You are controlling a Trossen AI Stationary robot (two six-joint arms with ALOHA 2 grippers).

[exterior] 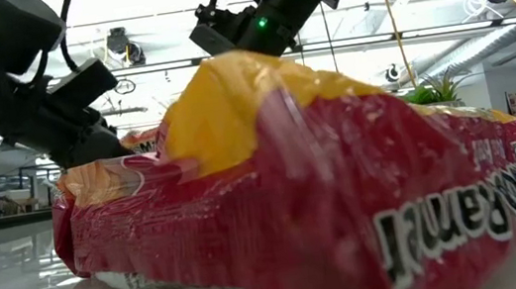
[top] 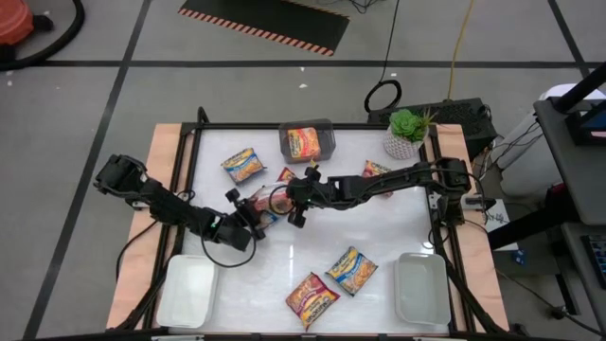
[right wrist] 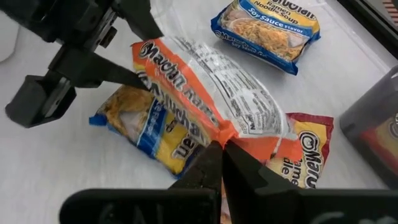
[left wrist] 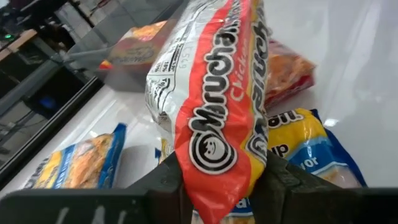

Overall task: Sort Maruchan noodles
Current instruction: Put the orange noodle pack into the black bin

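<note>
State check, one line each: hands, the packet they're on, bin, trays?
left hand, part open around one end of the orange packet
right hand, shut on its other end
orange packet, held by the right hand, above a blue-and-yellow packet
blue-and-yellow packet, lying flat on the table
grey bin, holds one red packet
left tray, empty
right tray, empty

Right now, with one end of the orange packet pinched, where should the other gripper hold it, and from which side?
The free end, across its flat faces, coming opposite the right gripper, shut on the crimped seam. The orange packet stands on edge; the left gripper should grip it there.
</note>
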